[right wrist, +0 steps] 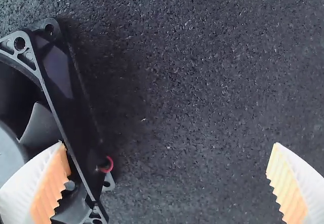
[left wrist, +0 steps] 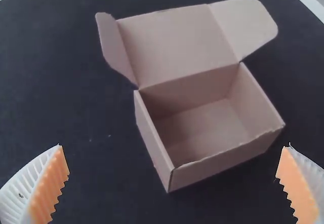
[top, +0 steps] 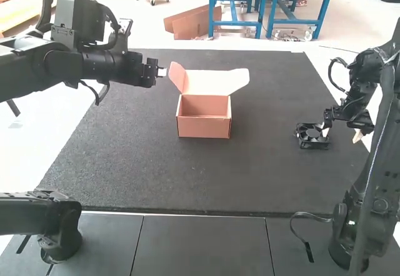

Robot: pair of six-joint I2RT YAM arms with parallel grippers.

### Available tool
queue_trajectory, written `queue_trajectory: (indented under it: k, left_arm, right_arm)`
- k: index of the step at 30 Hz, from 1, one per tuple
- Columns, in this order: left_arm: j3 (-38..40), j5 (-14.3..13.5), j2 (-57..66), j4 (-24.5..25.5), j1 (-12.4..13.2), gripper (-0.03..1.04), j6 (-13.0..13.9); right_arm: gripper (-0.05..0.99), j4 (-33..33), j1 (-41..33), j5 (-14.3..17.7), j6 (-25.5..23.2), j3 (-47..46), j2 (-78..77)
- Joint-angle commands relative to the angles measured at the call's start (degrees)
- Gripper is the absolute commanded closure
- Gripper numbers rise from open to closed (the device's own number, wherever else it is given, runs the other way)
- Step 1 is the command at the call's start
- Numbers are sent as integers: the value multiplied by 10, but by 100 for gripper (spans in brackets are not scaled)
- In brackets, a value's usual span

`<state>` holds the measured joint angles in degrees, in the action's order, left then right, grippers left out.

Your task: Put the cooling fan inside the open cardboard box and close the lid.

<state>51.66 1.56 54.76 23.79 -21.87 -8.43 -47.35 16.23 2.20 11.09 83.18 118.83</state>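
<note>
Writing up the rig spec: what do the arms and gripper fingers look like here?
Both arms are black, built from round tubular links. The left arm carries a grey boxy housing on top. The right arm has thin black cables looping alongside. The left gripper and right gripper have white ribbed fingers with serrated orange pads.

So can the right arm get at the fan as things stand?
Probably yes: right pincer hangs open right beside the cooling fan, one finger at its frame, bare mat around it.
</note>
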Motion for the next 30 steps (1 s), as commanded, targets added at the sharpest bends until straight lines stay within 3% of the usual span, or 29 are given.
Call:
queue_trajectory:
  k: [1, 4, 9, 17, 27, 30]
  left_arm:
    - [18, 6, -2, -1, -4, 4, -4]
    - [19, 6, -2, 1, -4, 4, -4]
    - [20, 6, -3, 2, -4, 4, -4]
    - [20, 6, -3, 6, -4, 4, -4]
    - [4, 5, -3, 7, -2, 4, -5]
    - [-8, 3, -3, 7, -1, 4, -4]
  right_arm:
    - [6, -4, -5, 7, -5, 8, 16]
    - [17, -4, -5, 7, -6, 8, 21]
    - [46, 4, -5, 1, -10, 1, 22]
    - [95, 22, -17, -37, -15, -16, 21]
    - [95, 55, -31, -98, -73, -20, -38]
    - [95, 57, -32, -145, -72, -15, -83]
